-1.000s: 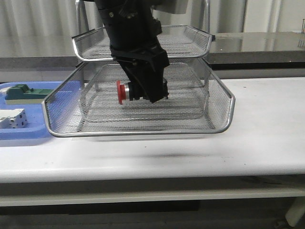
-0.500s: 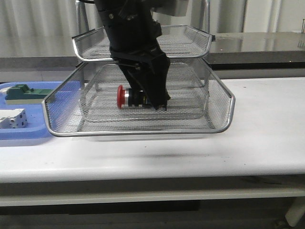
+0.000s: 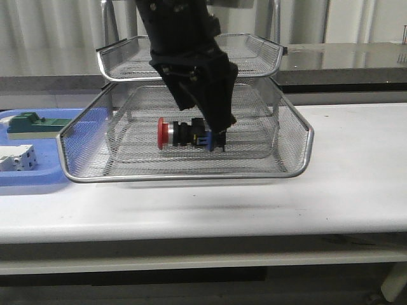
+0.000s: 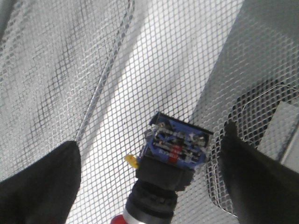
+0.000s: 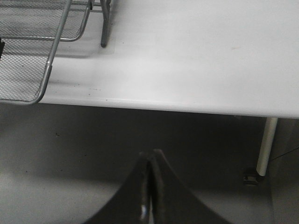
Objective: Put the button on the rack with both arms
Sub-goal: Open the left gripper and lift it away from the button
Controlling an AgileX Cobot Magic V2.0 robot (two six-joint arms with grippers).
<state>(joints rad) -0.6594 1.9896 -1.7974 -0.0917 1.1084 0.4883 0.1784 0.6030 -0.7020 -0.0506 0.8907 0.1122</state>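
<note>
The button [image 3: 184, 135] lies on its side on the mesh floor of the rack's pulled-out lower tray [image 3: 191, 176], red head to the left and blue block to the right. My left gripper [image 3: 213, 127] is open just above it, its fingers clear of the button. In the left wrist view the button [image 4: 175, 149] lies on the mesh [image 4: 93, 70] between the spread fingers of the left gripper [image 4: 149, 135], touching neither. My right gripper [image 5: 150, 156] is shut and empty, raised in front of the table edge, out of the front view.
The rack's upper tray [image 3: 254, 54] hangs over the back of the lower one. A blue plastic tray [image 3: 38, 175] at the left holds a green component [image 3: 32, 124] and a white one [image 3: 16, 157]. The rack's corner [image 5: 46, 70] and a table leg [image 5: 265, 144] show in the right wrist view.
My left gripper lowered the button to the tray floor, opened and let it go. The fingers have spread wider; the button now lies free on the mesh.
</note>
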